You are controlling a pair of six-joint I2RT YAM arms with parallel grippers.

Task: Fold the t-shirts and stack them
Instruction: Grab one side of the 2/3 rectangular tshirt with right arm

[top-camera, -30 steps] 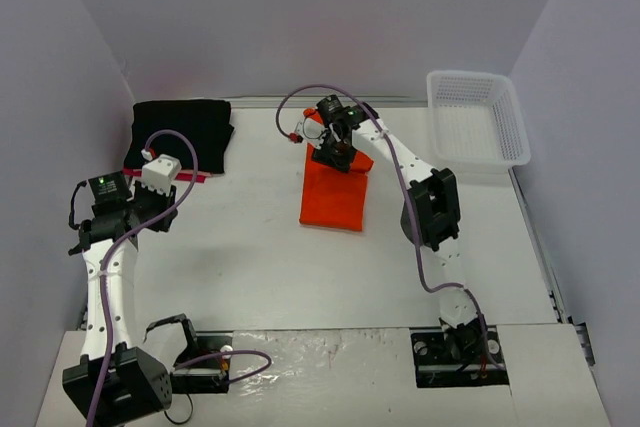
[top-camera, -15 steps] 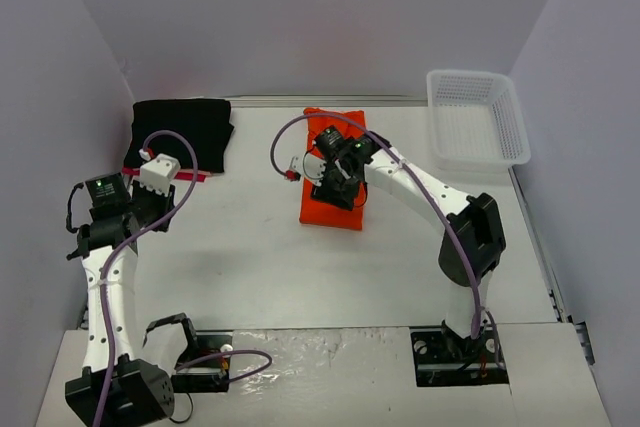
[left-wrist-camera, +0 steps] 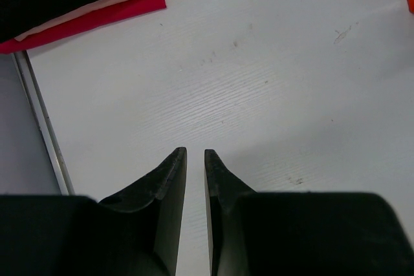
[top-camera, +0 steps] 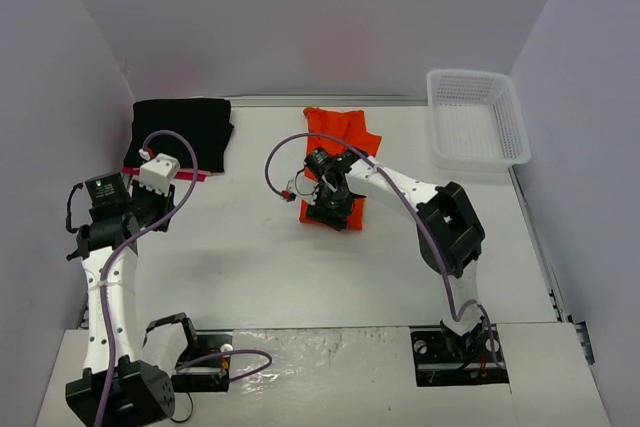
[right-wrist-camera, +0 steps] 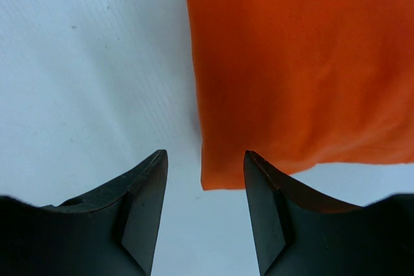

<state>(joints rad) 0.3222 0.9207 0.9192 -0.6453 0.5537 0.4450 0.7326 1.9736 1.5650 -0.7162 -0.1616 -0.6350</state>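
Item one, orange t-shirt (top-camera: 345, 137): I see it lying flat on the white table (top-camera: 260, 247), at the centre of the far half, as a long narrow folded panel running from the back edge towards the arms. Item two, right gripper (right-wrist-camera: 202, 154): it is reaching over the near-left corner of that shirt. In the wrist view its jaws stand moderately apart with the shirt's left edge and bottom corner showing between them. Nothing is clamped, and I cannot tell whether the fingertips (right-wrist-camera: 155, 159) touch the cloth. Item three, black t-shirt (top-camera: 180, 132): it is folded into a rectangle at the far-left corner of the table, well apart from the orange one. A red cloth edge (top-camera: 185, 176) sticks out from under its near side, and the left wrist view shows a paler pink strip between the red and the black. Item four, left gripper (left-wrist-camera: 195, 153): it hangs over bare table just in front of the black stack, with its jaws drawn together to a thin slit and nothing between them. Item five, white mesh basket (top-camera: 476, 161): it sits at the far-right corner, apart from both shirts, and I can see no contents through its lattice floor.
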